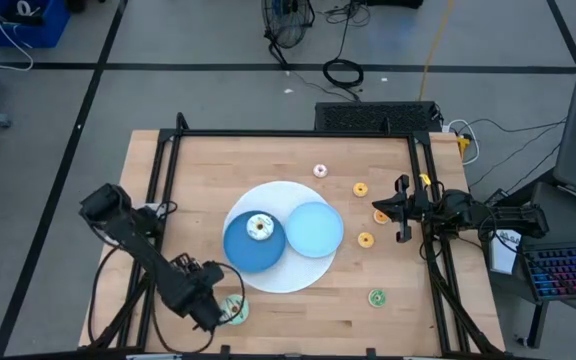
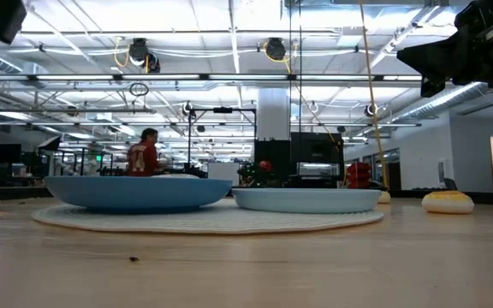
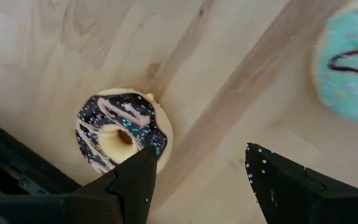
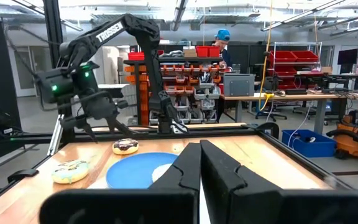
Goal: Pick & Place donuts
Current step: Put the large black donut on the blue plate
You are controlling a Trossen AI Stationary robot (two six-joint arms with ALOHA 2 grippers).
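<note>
The chocolate-iced donut (image 3: 123, 130) lies flat on the wood near the table's near-left corner. The green-iced donut (image 3: 350, 62) lies flat beside it (image 1: 234, 310). My left gripper (image 3: 197, 180) is open well above the table between the two, one finger next to the chocolate donut. In the high view the arm hides that donut. The white-iced donut (image 1: 259, 227) lies on the dark blue plate (image 1: 243, 252). Tiny pink (image 1: 320, 171), orange (image 1: 360, 188), yellow (image 1: 366, 240) and green (image 1: 376, 297) donuts lie on the right. My right gripper (image 4: 199, 165) is shut and waits at the right edge (image 1: 402, 210).
A light blue plate (image 1: 318, 228) sits beside the dark one, both on a round white mat (image 1: 288, 280). Another tiny orange donut (image 1: 380, 215) lies close to my right gripper. A black frame rail (image 1: 298, 134) borders the table. A person (image 2: 146, 156) is far off in the room.
</note>
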